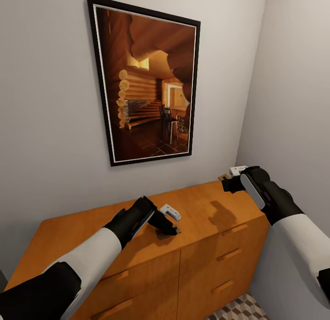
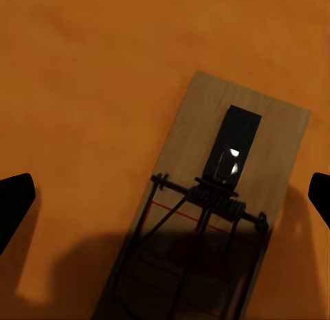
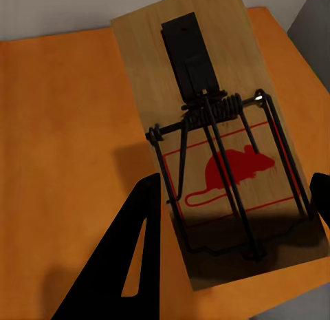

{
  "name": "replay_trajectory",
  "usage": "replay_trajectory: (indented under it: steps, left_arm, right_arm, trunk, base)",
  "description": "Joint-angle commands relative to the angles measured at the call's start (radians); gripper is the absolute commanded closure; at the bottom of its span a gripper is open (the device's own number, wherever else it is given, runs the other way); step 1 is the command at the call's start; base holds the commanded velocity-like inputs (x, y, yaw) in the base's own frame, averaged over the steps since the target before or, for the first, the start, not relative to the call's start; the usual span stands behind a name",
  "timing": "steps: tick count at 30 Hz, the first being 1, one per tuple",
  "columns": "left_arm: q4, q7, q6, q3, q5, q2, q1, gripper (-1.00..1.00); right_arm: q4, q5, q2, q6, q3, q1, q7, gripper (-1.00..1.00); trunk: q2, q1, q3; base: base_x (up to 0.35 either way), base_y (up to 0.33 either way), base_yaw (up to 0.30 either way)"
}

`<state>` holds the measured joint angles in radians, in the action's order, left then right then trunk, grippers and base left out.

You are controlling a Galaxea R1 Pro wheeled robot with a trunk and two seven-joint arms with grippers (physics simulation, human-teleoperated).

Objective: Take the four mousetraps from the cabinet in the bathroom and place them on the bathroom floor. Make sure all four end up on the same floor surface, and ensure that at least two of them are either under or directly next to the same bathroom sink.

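A mousetrap point(image 1: 167, 232) lies flat on top of the orange-brown cabinet point(image 1: 91, 228). My left gripper point(image 1: 167, 227) hovers just over it, open. In the left wrist view this mousetrap point(image 2: 234, 155) sits between the two widely spread fingertips point(image 2: 15, 199). My right gripper point(image 1: 228, 179) hangs above the cabinet's back right corner, shut on a second mousetrap point(image 1: 223, 177). In the right wrist view that mousetrap point(image 3: 185, 79), with a red mouse print and wire spring, is held off the cabinet top point(image 3: 62, 127) between the fingers point(image 3: 137, 251). A strip of cube-patterned bathroom floor point(image 1: 243, 308) shows below.
A large framed picture point(image 1: 146, 81) hangs on the grey wall behind the cabinet. A side wall point(image 1: 293, 104) closes the corner on the right. Drawer fronts with bar handles point(image 1: 233, 229) face me.
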<state>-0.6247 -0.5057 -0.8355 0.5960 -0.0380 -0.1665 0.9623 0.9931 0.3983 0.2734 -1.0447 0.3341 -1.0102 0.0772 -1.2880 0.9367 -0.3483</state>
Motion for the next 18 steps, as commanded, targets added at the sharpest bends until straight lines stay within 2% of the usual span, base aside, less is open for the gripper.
replay_trajectory:
  steps: [1,12,18]
  left_arm:
    - [0.000,-0.005,-0.002,0.001,-0.004,0.000,0.001,-1.00]
    - [0.010,-0.009,0.002,-0.002,0.000,-0.001,0.001,-1.00]
    - [0.051,-0.010,0.020,-0.001,0.002,-0.003,0.001,-1.00]
  right_arm:
    - [0.001,0.010,0.001,-0.003,0.003,-0.001,0.007,1.00]
    - [0.001,0.010,0.001,-0.003,0.003,-0.001,0.007,1.00]
    - [0.001,0.010,0.001,-0.003,0.003,-0.001,0.007,1.00]
  trunk:
    - [-0.001,0.000,-0.001]
    - [-0.001,0.000,-0.001]
    - [-0.001,0.000,-0.001]
  base:
    - [0.000,0.000,0.000]
    - [0.000,0.000,0.000]
    - [0.000,0.000,0.000]
